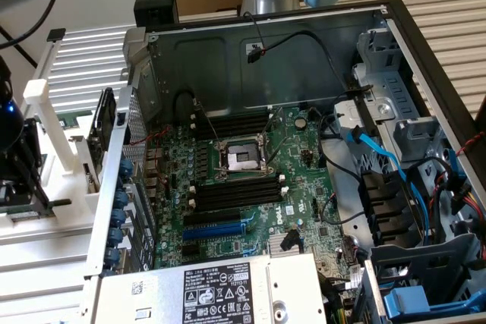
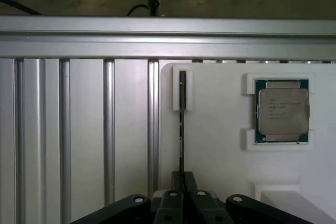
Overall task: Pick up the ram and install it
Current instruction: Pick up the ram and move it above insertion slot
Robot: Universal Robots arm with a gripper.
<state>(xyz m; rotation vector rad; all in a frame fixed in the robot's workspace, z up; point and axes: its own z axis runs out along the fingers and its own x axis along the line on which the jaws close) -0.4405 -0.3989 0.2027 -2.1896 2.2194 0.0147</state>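
The ram (image 2: pixel 182 129) is seen edge-on as a thin dark strip. It stands upright in a slot of the white holder (image 2: pixel 220 145), its far end in a small white bracket. My gripper (image 2: pixel 182 184) sits over its near end, with both black fingers (image 2: pixel 192 183) pressed together on the strip. In the exterior view the gripper (image 1: pixel 21 176) hangs low over the white holder (image 1: pixel 53 123) at that view's left, outside the open computer case. A sliver of green board (image 1: pixel 17 207) shows under it. Black memory slots (image 1: pixel 235 191) lie on the motherboard beside the processor socket (image 1: pixel 239 158).
A square silver processor chip (image 2: pixel 282 111) rests in its own pocket of the white holder. A dark expansion card (image 1: pixel 102 128) stands upright between holder and case wall (image 1: pixel 114 210). Ribbed aluminium table (image 2: pixel 79 140) surrounds the holder. Cables and a drive cage (image 1: pixel 410 210) crowd the case's right side.
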